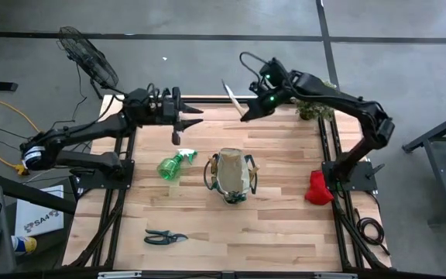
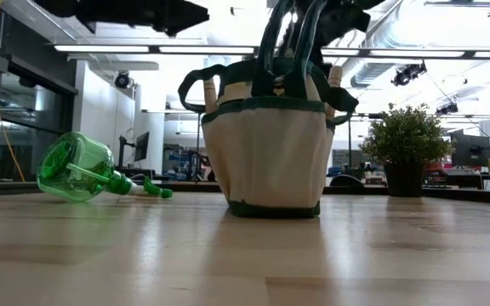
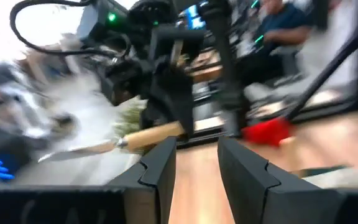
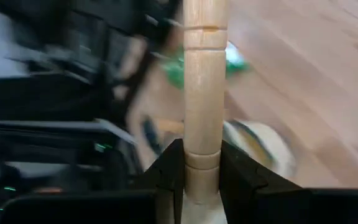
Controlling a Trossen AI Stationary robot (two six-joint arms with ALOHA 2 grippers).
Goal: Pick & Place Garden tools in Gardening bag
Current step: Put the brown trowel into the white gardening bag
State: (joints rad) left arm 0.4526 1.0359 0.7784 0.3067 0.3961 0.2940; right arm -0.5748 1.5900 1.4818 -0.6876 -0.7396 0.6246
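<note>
Item 1. My left gripper (image 1: pixel 193 117): raised over the far left of the bench (image 1: pixel 277 232), jaws spread with a clear gap, holding nothing.

Item 2. Spray bottle (image 1: pixel 172 165): green plastic, lying on its side left of the bag. Probably light, smooth and inclined to roll; I would take it at the narrow neck, not the round belly.

Item 3. Pruners (image 1: pixel 164 237): dark, flat on the near left of the bench. Rigid metal, low-lying; best pinched across both handles.

Item 4. Bag (image 1: pixel 231 177): beige fabric with dark trim, upright at mid-bench, mouth open. Soft walls and loop handles will give if bumped, so tools should enter from straight above. Something pale already stands in it; I cannot tell what.

Item 5. Trowel (image 1: pixel 234 98): wooden handle, metal blade, in the air over the far edge. My right gripper (image 1: pixel 248 113) has its jaws pinching the handle. Stiff, blade-heavy, likely to pivot.

Item 6. Glove (image 1: pixel 317 186): red, crumpled at the right edge. Limp; grip a bunched fold.
</note>
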